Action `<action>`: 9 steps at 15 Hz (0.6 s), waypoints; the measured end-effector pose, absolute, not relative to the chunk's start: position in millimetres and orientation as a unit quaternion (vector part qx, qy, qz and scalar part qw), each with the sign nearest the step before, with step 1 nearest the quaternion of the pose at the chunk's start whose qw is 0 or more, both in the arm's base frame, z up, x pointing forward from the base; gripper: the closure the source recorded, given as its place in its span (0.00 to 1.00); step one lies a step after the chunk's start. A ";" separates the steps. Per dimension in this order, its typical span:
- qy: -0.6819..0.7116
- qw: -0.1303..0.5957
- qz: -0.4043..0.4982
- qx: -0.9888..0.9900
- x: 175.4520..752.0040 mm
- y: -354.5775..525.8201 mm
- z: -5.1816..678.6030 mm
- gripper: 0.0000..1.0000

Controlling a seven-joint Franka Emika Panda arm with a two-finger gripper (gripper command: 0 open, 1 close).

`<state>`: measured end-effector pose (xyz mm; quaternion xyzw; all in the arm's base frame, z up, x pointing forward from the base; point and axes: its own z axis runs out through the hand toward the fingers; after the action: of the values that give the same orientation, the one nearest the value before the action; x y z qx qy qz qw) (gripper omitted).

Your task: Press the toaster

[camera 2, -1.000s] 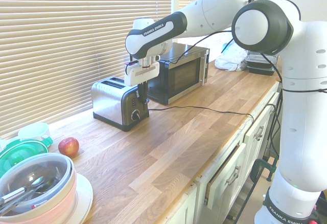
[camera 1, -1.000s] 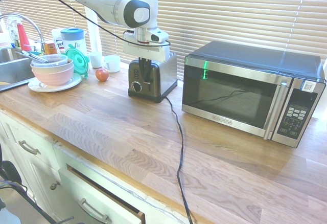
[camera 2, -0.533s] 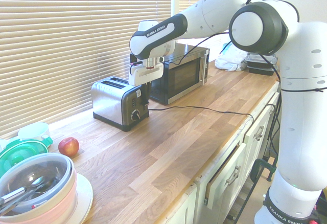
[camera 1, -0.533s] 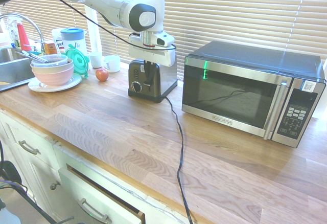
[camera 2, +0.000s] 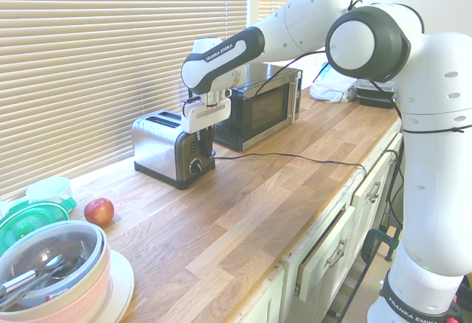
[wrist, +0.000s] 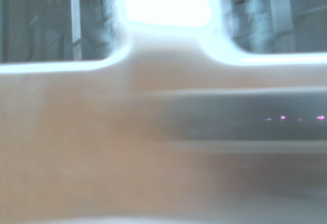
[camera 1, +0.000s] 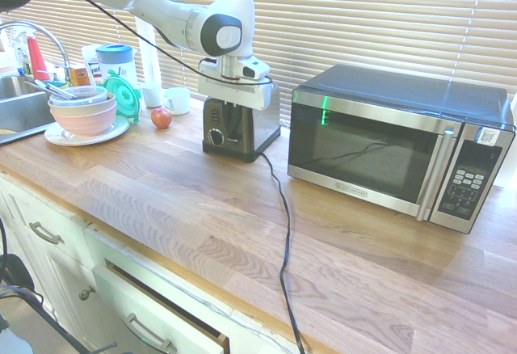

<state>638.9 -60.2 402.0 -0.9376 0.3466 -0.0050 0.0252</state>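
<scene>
Pincer down at front end of toaster; apple near bowls.

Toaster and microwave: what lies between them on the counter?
In the first exterior view, only bare wood shows between the toaster and the microwave, plus the black cord starting at the toaster's base.

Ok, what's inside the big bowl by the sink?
The clear bowl on top holds metal utensils. Anything in the bowls stacked beneath can't be made out.
</scene>
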 end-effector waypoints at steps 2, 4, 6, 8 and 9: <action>0.348 0.027 -0.005 -0.937 638.9 -61.1 401.7 1.00; 0.352 0.030 -0.004 -0.936 638.8 -63.2 401.1 1.00; 0.355 0.032 -0.003 -0.934 638.6 -66.2 400.6 1.00; 0.357 0.035 -0.002 -0.933 638.6 -67.3 400.3 1.00; 0.357 0.035 -0.002 -0.933 638.6 -67.3 400.3 1.00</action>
<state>638.6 -67.3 400.3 -0.9333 0.3574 -0.0022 0.0346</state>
